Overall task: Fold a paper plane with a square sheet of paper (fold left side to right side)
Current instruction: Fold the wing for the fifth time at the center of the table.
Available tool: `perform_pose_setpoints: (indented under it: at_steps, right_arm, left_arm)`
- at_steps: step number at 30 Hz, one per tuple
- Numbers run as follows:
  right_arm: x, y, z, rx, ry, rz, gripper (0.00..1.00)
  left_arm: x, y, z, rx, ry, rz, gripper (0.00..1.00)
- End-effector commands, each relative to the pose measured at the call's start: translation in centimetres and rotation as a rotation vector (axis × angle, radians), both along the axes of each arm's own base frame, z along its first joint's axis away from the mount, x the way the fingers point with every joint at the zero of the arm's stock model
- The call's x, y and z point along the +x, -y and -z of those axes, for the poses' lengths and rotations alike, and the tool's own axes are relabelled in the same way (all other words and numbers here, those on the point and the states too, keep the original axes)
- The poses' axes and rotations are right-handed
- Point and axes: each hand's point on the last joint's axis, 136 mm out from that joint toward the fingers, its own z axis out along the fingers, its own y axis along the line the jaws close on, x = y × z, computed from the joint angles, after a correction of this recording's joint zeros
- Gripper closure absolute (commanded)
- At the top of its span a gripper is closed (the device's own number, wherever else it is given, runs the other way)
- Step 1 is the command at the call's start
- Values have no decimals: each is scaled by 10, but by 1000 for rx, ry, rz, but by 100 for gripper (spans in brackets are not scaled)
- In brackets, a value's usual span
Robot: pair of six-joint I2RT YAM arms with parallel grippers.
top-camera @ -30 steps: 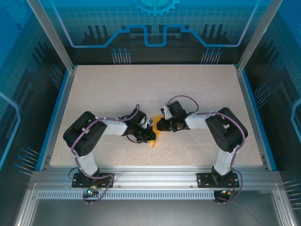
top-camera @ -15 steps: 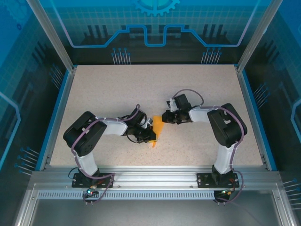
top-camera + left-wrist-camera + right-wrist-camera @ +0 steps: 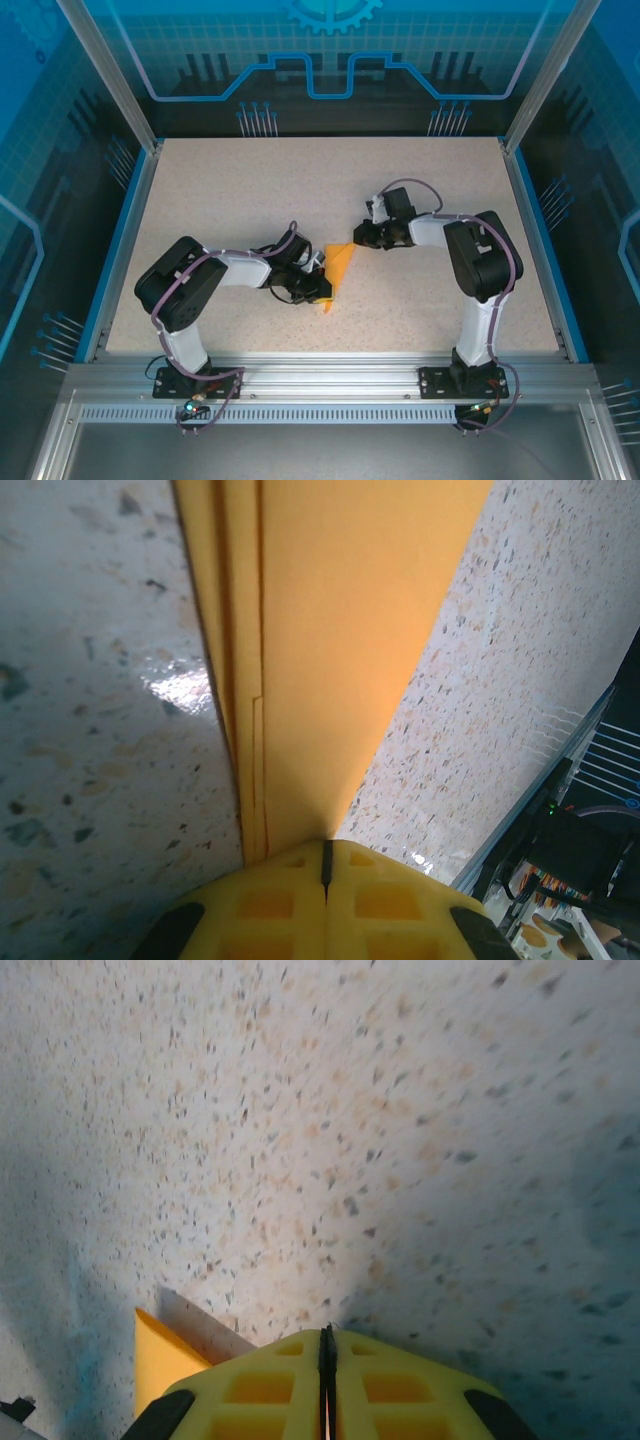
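Nearest us, the left fingers (image 3: pixel 265 905) are clamped tight on the narrow tip of the folded orange paper (image 3: pixel 340 268) lying mid-way across the speckled bench (image 3: pixel 250 190), and just beyond its far corner the right fingers (image 3: pixel 260 1390) are slightly apart, holding nothing.

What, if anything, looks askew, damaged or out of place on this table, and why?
Nothing serious. The orange paper lies folded flat, slanted to the table edges, without visible tears. Along one long side its layered edges sit slightly stepped rather than flush, a minor misalignment.
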Motion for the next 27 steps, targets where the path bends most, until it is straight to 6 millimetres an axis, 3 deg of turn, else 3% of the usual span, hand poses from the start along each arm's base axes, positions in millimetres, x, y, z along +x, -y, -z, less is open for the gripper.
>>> perform_pose_setpoints:
  at_steps: [1,5,9,13,16,27]
  right_arm:
    - [11,0,-22,19,50,-8,90]
    - [1,-2,-56,8,116,-22,89]
    - [-31,-11,-68,-5,122,-55,89]
    - [-67,-29,-60,31,76,-73,89]
    - [-90,-41,-42,52,9,-79,89]
    - [-105,-66,-2,64,-109,-110,89]
  left_arm:
    - [-37,-35,45,211,-128,-5,98]
    - [-34,-34,43,206,-115,-10,97]
    - [-33,-33,41,202,-108,-11,97]
    - [-34,-34,41,205,-106,-13,97]
    - [-33,-34,40,204,-103,-15,97]
    - [-32,-33,36,193,-90,-15,97]
